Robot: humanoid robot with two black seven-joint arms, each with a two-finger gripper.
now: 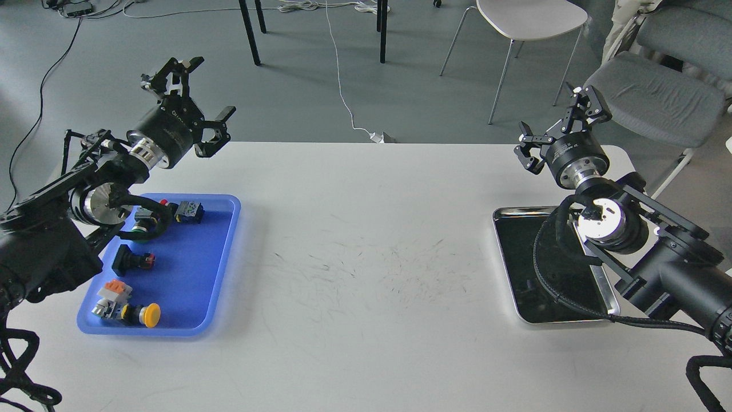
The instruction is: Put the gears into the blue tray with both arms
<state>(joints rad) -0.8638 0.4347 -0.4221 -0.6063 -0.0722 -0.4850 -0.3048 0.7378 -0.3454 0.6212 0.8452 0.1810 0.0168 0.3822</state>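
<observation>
We are holding our left hand (197, 94) raised and spread wide, gripping nothing, above the far corner of the blue tray (220, 252), which is carrying push-button switches (137, 260). No gears are showing anywhere, perhaps too small to see. Our right hand (557, 126) is hovering open and empty beyond the steel tray (506, 274) on the counter (366, 257), seemingly waiting.

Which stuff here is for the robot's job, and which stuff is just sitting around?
For the job:
- blue tray
- left tool, open
- right tool, open
- gears: none that I can make out

Just lying about:
- push-button switches in the blue tray, like the yellow-capped one
- steel tray
- chairs behind the table
- cables on the floor
</observation>
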